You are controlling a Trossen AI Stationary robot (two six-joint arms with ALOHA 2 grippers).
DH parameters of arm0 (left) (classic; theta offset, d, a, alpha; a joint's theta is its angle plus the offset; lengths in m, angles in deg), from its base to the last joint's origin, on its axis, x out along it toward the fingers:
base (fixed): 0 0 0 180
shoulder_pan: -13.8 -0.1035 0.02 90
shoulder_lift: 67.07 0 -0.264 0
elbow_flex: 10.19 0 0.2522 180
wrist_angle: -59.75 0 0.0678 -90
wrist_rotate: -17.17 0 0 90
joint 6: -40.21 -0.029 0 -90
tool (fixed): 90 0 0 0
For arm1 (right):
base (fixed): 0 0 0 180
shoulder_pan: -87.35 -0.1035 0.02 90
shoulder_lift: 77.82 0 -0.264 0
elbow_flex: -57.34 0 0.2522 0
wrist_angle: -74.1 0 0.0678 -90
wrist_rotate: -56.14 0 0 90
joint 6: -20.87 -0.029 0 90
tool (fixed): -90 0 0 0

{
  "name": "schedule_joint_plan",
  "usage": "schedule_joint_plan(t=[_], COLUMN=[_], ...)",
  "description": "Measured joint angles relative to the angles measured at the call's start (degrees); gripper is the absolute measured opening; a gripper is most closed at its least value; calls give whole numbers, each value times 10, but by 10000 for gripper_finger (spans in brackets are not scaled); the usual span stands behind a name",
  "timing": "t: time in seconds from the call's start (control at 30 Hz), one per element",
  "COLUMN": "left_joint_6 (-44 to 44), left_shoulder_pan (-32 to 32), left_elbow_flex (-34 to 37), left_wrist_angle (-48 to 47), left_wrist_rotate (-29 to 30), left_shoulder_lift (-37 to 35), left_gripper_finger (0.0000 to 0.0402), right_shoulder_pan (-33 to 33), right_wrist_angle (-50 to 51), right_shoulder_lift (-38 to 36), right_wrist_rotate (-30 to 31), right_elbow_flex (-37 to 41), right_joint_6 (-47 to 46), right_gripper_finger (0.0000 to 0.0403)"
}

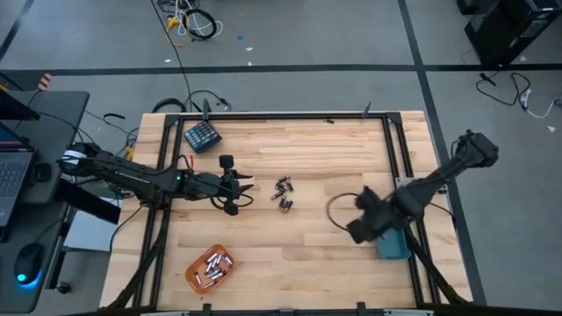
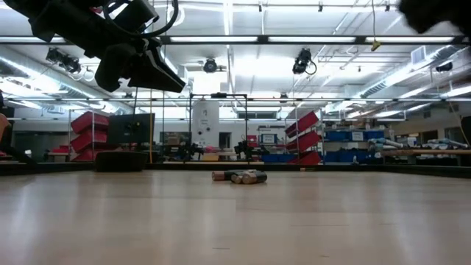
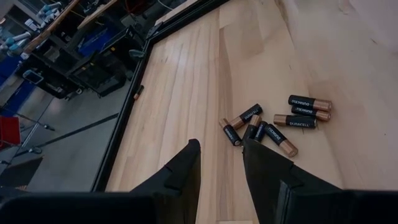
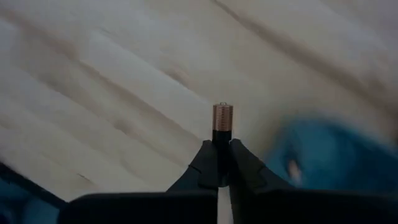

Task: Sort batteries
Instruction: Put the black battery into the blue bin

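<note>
- The right gripper (image 4: 219,163) pinches 1 battery (image 4: 222,121) by its dark end, copper end jutting forward past the fingertips, a hold that leaves most of the cell free to drop cleanly.
- In the high view that gripper (image 1: 367,221) hangs near the table's right side, just beside the blue tray (image 1: 394,247); I judge the cell is meant for that tray, whose blue blur shows close by in the right wrist view.
- The left gripper (image 1: 239,191) hovers above the wood with its fingers (image 3: 180,171) spread and empty, aimed at the loose pile (image 1: 283,194) near the table's middle, likely lined up for the next pick.
- In the left wrist view about 8 cells lie in the pile (image 3: 273,122), some touching or crossing, so a single clean grab calls for choosing an outlying 1.
- The orange tray (image 1: 195,276) near the front-left edge already holds several cells.
- A dark calculator (image 1: 202,136) sits at the back left, well apart from the pile.
- Open wood surrounds the pile on all sides; the black frame rail (image 1: 393,149) runs close to the right arm's working spot.
</note>
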Motion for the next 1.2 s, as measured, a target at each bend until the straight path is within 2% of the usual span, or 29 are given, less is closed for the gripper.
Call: schedule_joint_plan(t=[0.17, 0.3, 0.5, 0.63, 0.7, 0.87, 0.97, 1.07, 1.2], left_joint_6=[0, -2, -6, -3, -2, -2, -1, -1, 0], left_shoulder_pan=[0, 0, 0, 0, 0, 0, 0, 0, 0], left_elbow_flex=[0, 0, 0, 0, 0, 0, 0, 0, 0], left_wrist_angle=[0, 1, 10, 9, 9, 9, 9, 12, 23], left_wrist_rotate=[0, 0, 0, 0, 0, 0, 0, 0, -1], left_shoulder_lift=[0, 0, 0, 0, 0, 0, 0, 0, 0], left_gripper_finger=[119, 119, 119, 119, 119, 119, 119, 119, 119], right_shoulder_pan=[-86, -126, -145, -144, -141, -120, -82, -23, 65], right_wrist_angle=[75, 80, 80, 93, 91, 49, -4, -84, -228], right_shoulder_lift=[-4, 6, 11, 11, 11, 12, 23, 45, 94], right_wrist_rotate=[-91, -99, -99, -95, -60, 136, 231, 255, 246], right_elbow_flex=[0, 0, 0, 0, 0, 0, 0, 0, 0], right_joint_6=[-198, -289, -332, -335, -329, -263, -166, -16, 230], right_gripper_finger=[5, 28, 95, 110, 110, 105, 103, 102, 102])
